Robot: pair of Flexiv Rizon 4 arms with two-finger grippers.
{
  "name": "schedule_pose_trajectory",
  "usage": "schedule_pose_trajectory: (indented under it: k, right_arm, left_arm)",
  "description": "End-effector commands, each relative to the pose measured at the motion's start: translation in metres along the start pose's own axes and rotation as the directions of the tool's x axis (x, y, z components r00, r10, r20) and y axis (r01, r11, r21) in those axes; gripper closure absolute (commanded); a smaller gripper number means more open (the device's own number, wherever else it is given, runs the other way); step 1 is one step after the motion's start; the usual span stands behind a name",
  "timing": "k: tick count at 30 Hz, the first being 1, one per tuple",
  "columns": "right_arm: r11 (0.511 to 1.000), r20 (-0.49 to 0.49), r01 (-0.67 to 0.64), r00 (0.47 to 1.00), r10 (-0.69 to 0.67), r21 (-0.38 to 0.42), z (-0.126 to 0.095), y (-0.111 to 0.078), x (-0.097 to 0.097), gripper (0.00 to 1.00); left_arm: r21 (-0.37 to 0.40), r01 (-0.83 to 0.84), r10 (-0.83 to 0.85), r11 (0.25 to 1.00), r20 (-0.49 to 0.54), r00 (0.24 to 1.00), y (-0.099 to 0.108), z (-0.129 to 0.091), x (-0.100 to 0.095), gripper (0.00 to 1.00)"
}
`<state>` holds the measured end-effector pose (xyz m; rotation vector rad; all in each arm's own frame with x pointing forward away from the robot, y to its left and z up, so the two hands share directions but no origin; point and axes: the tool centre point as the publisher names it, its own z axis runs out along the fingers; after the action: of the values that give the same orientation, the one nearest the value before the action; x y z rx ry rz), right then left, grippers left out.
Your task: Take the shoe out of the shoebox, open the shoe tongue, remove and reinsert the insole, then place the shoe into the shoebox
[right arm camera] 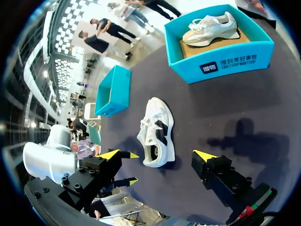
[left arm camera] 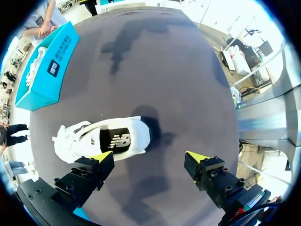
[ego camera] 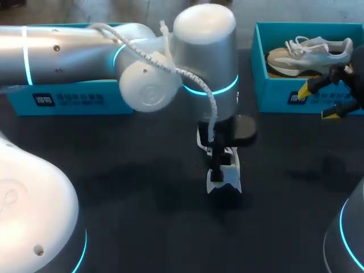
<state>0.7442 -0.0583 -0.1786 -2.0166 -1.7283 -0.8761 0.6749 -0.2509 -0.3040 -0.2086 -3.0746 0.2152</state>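
Left arm (ego camera: 85,54): enters from the left of the head view and ends over the middle of the frame.
Left gripper (left arm camera: 150,160): fingers (left arm camera: 101,162) spread wide, nothing between them.
White shoe (ego camera: 227,183): lies on the dark surface (ego camera: 142,170), outside the shoebox, just below centre in the head view and partly hidden by the left wrist above it. In the left wrist view the white shoe (left arm camera: 103,140) sits just ahead of the fingers, closer to one finger than to the other, and touches neither.

Right gripper (ego camera: 318,102): at the right edge of the head view, in front of the shoebox's near wall. In its own wrist view the right gripper (right arm camera: 160,155) has its fingers (right arm camera: 113,155) spread wide and holds nothing. The white shoe (right arm camera: 157,134) is ahead of them with its heel opening toward the gripper. No contact.

Shoebox (ego camera: 278,91): teal, open, upper right of the head view. Inside lies a second shoe (ego camera: 310,54), beige and white.
Another teal box (ego camera: 68,99): upper left of the head view, partly behind the left arm. It stands well apart from the shoebox.
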Motion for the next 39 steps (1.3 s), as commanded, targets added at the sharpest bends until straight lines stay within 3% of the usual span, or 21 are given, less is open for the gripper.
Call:
schedule_pose_trajectory:
  k: [1,17,27,39]
  right_arm:
    - [1.000,0.004,-0.002,1.000,0.002,-0.001,0.000,0.000,0.001,0.00]
    - [1.000,0.004,-0.002,1.000,0.002,-0.001,0.000,0.000,0.001,0.00]
    - [1.000,0.004,-0.002,1.000,0.002,-0.001,0.000,0.000,0.001,0.00]
    - [1.000,0.004,-0.002,1.000,0.002,-0.001,0.000,0.000,0.001,0.00]
  left_arm:
    - [-0.012,-0.001,0.001,1.000,0.001,1.000,-0.009,0.013,-0.006,0.00]
    - [-0.056,0.038,-0.040,0.998,-0.032,0.999,-0.021,0.042,-0.018,0.00]
    - [-0.080,0.055,-0.059,0.995,-0.053,0.997,-0.020,0.053,-0.012,0.37]
    - [-0.101,0.073,-0.081,0.992,-0.074,0.994,-0.022,0.067,-0.013,0.47]
